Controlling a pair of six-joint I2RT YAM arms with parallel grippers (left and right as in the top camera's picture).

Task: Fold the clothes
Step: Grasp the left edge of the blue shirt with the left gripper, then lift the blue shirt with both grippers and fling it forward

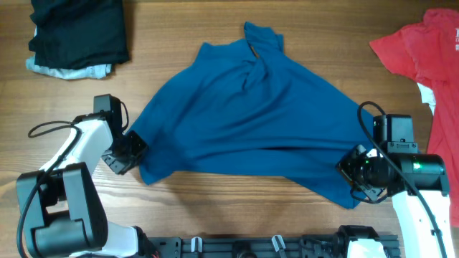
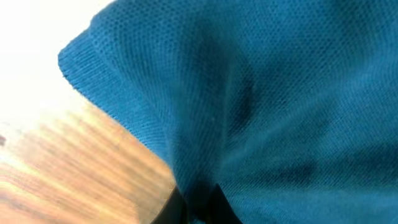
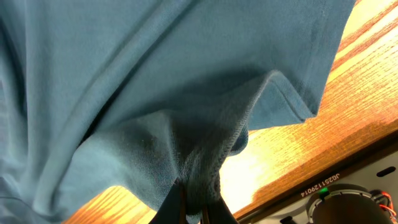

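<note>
While both of your hands grip its near edge, the deep-blue collared shirt lies spread across the middle of the wooden surface. Its collar points toward the far edge, away from the arm bases. Its long axis runs from side to side, from the corner at your left hand to the lower corner at your right hand. The cloth fans out from the collar into a broad, rumpled triangle, and the right side reaches nearer to you than the left.

Your left hand is pressed together on the shirt's left corner. In the left wrist view the blue knit drops straight between the dark fingers, and a ribbed sleeve edge hangs just above the wood. Your right hand is also closed, pinching a gathered fold of the shirt. In the right wrist view the stitched hem bunches down into the fingertips, with the surface showing below.

A red shirt lies at the far right edge of the surface, apart from the blue one. A pile of black folded cloth sits in the far left corner, and a pale-blue piece shows along its near side.
</note>
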